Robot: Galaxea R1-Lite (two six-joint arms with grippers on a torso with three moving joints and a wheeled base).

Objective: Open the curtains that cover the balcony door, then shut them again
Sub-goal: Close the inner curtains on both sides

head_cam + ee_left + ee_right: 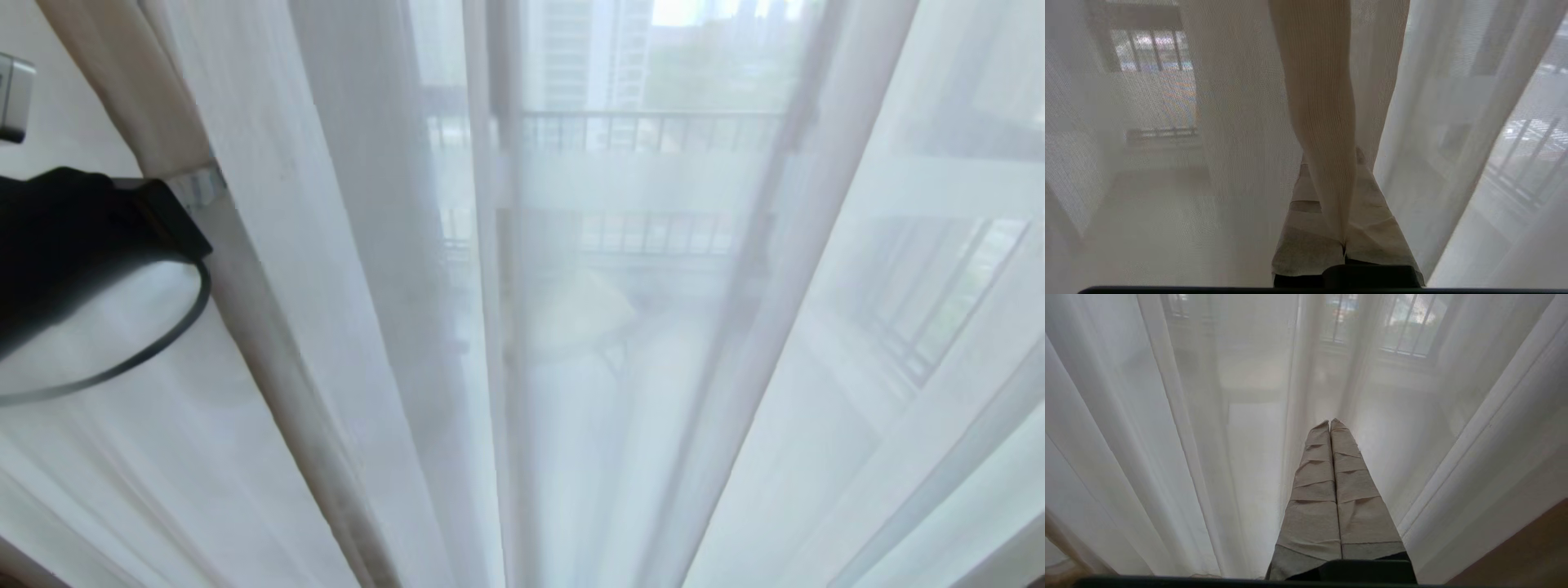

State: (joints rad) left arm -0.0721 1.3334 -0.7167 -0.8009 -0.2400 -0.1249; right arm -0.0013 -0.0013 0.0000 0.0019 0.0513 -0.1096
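Pinching a fold of the curtains [1316, 102], the left gripper [1331, 163] has its fingers squeezed tight on the thin white cloth. That fold runs straight up and down, so a pull has to go sideways. The right gripper [1330, 424] is closed on nothing, pointing at the sheers in front of it. Behind the cloth, railing bars [653, 131] show faintly. Folds hang close on both sides.

Curtains [571, 367] hanging in front of balcony railing [653, 131]; left claw [1331, 163] pinching a fold at far left.
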